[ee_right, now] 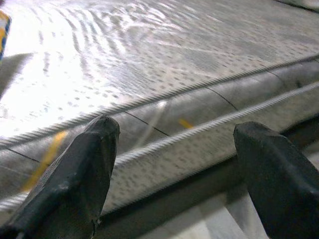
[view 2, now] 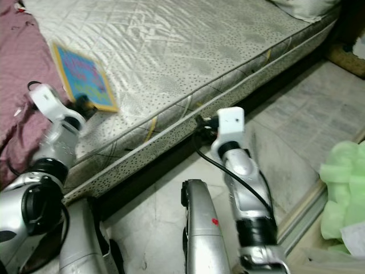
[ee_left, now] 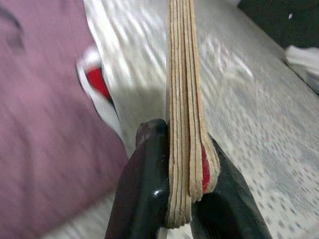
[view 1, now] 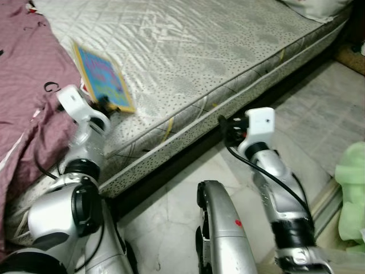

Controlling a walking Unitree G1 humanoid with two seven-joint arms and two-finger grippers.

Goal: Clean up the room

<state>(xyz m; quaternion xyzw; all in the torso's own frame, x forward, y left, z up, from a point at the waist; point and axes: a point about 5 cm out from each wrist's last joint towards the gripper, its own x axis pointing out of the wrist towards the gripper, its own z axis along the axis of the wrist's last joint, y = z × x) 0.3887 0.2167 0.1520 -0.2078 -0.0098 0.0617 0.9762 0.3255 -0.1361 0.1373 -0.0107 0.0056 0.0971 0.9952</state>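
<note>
Left gripper (ee_left: 182, 199) fingers pinching book (view 1: 102, 77) by near edge, long axis running up the mattress (view 1: 217, 51); right gripper (ee_right: 177, 174) fingers spread, off the bed edge.

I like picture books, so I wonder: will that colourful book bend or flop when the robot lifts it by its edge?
Probably not much. The book shows thick, board-like pages in the left wrist view, so it likely stays stiff. It looks thin and small beside the mattress, so probably light. The left gripper pinches just one edge, so it might sag or slip a little.
</note>
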